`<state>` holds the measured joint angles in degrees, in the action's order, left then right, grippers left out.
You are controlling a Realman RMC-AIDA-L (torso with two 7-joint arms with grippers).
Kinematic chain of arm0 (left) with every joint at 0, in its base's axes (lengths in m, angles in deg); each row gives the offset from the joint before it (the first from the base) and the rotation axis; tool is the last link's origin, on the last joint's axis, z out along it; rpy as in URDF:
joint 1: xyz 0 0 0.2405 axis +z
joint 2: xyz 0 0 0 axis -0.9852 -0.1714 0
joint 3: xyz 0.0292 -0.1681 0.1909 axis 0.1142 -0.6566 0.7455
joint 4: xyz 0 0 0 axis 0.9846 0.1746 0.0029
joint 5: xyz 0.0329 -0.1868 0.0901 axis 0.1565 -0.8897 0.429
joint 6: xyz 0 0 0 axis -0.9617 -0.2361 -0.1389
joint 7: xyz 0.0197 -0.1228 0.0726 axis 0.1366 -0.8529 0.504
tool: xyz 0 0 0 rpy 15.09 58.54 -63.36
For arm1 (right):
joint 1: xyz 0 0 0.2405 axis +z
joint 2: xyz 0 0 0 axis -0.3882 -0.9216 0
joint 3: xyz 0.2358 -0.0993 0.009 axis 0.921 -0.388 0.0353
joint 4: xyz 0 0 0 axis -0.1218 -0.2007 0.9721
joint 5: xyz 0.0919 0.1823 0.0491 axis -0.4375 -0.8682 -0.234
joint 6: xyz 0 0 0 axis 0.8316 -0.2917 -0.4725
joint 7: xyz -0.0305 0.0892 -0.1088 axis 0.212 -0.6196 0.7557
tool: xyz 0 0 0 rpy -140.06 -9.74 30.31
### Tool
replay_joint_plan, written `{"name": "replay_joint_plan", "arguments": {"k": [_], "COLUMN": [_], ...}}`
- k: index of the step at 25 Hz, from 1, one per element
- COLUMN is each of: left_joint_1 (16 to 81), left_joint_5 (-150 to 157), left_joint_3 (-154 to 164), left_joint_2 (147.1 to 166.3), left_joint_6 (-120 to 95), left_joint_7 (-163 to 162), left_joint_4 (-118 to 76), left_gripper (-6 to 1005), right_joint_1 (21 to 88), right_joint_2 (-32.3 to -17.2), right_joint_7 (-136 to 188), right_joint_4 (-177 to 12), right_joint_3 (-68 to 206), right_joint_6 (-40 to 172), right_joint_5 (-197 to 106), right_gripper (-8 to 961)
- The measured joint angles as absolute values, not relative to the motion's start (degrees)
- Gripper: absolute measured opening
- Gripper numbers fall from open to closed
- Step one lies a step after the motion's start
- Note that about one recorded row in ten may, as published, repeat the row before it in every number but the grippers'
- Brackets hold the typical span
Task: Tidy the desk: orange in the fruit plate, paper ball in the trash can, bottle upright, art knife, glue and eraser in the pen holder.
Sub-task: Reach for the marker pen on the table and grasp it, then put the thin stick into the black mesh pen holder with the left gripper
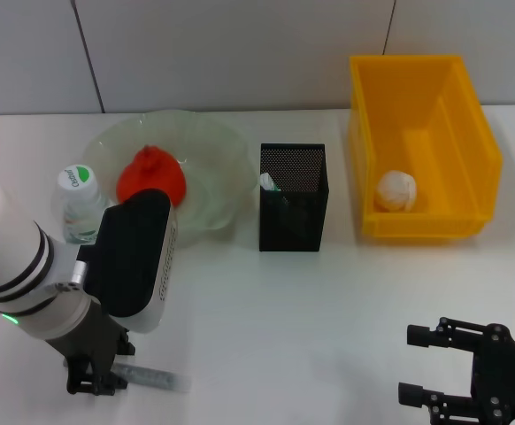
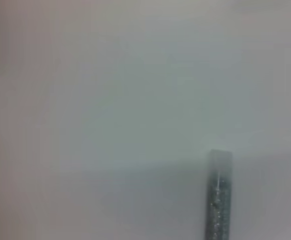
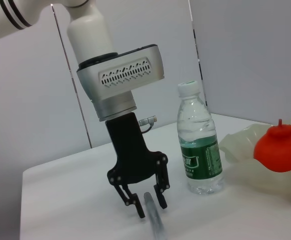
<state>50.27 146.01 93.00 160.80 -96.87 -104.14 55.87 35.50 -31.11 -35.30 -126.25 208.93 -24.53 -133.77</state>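
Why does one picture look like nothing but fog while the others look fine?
Left wrist view sits very close to the desk, so it is out of focus: only a blurry glitter stick shows. Head view and right wrist view are sharp, with the left hand casting soft shadows.

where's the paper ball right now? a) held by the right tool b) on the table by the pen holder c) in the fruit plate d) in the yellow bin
d: the head view shows the white paper ball lying on the floor of the yellow bin, with no tool near it.
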Motion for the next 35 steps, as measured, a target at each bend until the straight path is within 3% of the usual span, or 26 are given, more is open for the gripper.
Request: {"name": "replay_joint_plan", "arguments": {"k": [26, 32, 35], "left_joint_1": [49.08, 48.52, 48.44], "left_joint_5": [146.02, 146.01, 145.73], "left_joint_3": [93.79, 93.79, 93.79], "left_joint_2": [160.89, 160.89, 160.89], "left_joint_6": [-95.86, -95.83, -96.41], "left_joint_7": [-104.07, -104.04, -104.16], "left_joint_4": [53.16, 52.15, 53.24], "left_gripper": [306, 170, 166], "right_joint_1": [35.34, 35.27, 35.11], "right_joint_2": [-31.11, -31.11, -31.11], "right_joint_7": [-35.39, -35.47, -35.53], "right_joint_4": [-126.25, -126.25, -126.25], "right_joint_3": [209.37, 209.38, 209.43], "right_joint_6": [-23.91, -23.92, -24.15], "right_joint_5": [-133.78, -133.78, -133.81], "right_gripper": [738, 738, 738]}}
